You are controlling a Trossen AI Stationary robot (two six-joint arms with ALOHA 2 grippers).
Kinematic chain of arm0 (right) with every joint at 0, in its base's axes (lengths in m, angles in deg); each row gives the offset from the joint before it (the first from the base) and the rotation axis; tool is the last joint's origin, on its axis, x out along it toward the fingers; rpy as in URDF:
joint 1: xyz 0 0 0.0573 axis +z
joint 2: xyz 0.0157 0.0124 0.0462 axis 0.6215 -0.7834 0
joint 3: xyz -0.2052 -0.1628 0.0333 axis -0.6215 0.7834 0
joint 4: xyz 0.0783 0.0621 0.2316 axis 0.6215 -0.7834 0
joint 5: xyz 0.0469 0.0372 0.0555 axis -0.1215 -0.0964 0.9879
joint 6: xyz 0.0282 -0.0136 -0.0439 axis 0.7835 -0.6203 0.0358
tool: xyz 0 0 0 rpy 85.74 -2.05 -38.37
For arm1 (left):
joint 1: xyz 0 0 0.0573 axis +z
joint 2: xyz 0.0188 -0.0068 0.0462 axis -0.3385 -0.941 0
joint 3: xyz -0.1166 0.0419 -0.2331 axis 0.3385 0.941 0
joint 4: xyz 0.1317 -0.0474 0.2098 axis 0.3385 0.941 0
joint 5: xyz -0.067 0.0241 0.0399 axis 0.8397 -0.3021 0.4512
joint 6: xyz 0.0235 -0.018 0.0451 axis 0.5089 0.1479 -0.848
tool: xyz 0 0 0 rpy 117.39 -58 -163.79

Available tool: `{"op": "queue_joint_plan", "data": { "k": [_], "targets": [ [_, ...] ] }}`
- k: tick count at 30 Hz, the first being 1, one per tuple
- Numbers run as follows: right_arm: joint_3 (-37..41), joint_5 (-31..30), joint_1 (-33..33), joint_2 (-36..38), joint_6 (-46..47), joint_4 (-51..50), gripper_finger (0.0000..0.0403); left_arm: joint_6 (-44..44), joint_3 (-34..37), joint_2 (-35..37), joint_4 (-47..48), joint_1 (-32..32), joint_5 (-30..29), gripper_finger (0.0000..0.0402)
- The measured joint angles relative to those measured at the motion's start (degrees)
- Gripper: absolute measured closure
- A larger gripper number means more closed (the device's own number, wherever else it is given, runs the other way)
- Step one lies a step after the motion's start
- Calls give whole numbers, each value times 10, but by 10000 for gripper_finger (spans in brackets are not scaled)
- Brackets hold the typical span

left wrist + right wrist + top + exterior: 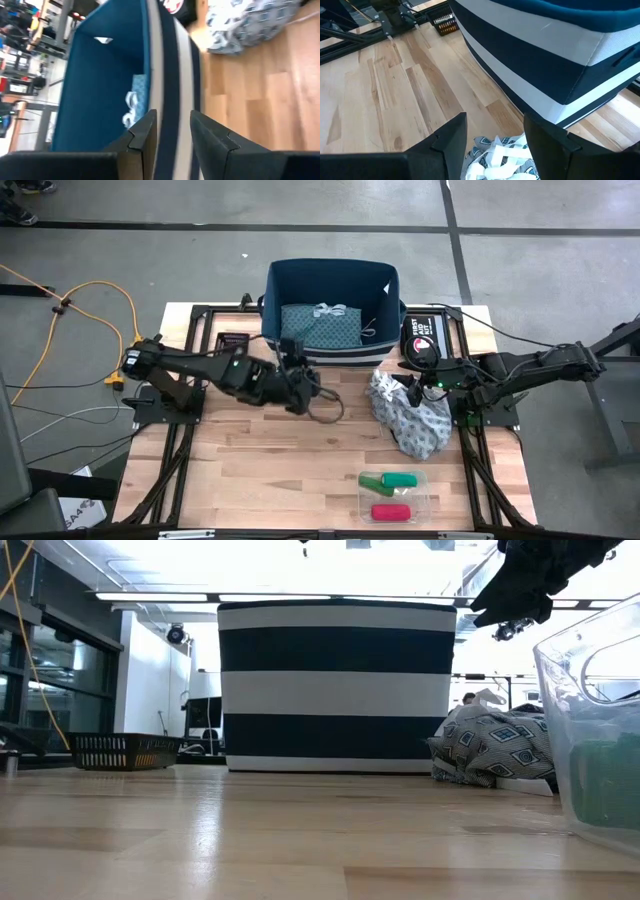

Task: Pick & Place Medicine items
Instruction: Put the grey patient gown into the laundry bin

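The medicine items, two green tubes [392, 479] and a red-pink tube [390, 512], lie in a shallow clear plastic tray [420, 498] at the near edge of the pale wooden worktop [260, 470]. Neither arm is near them. The left claw [300, 393] hangs just in front of the navy-and-white striped fabric bin [332, 308], its fingers [145, 135] part open with the bin's striped front wall showing in the gap; nothing is visibly held. The right claw [412, 392] hovers over the crumpled grey patterned cloth [412, 420]; its fingers [451, 134] stand part open and empty, with the cloth showing below the gap. A folded teal patterned cloth [322, 326] lies inside the bin, and a black first aid pouch with a red-and-white cross [420, 340] sits beside the bin on the right.

By my reading, no tube has been picked yet, so the job stands at its start or between picks. The next move calls for one claw to travel toward the near edge and come down over the tray.

The open wood between the bin and the tray gives free passage. The tray's thin walls and its place close to the worktop edge leave little margin, so a descent from above looks safer than a sideways sweep. The dark loop of strap [325, 406] beside the left claw could snag.
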Motion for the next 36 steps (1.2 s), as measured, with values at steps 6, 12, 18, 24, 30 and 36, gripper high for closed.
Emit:
{"op": "queue_joint_plan", "data": {
  "k": [6,12,18,24,30,36],
  "targets": [
    [0,0,0,0,0,0,219,71,0,-1,44,-31,1,291],
    [0,0,0,0,0,0,219,114,3,-6,72,-46,44,291],
    [0,0,0,0,0,0,219,115,4,-22,76,-48,104,291],
    [0,0,0,0,0,0,219,119,4,-32,76,-48,112,291],
    [0,0,0,0,0,0,219,136,7,-42,77,-44,146,291],
    [0,0,0,0,0,0,219,181,43,-44,67,-41,186,291]
  ]
}}
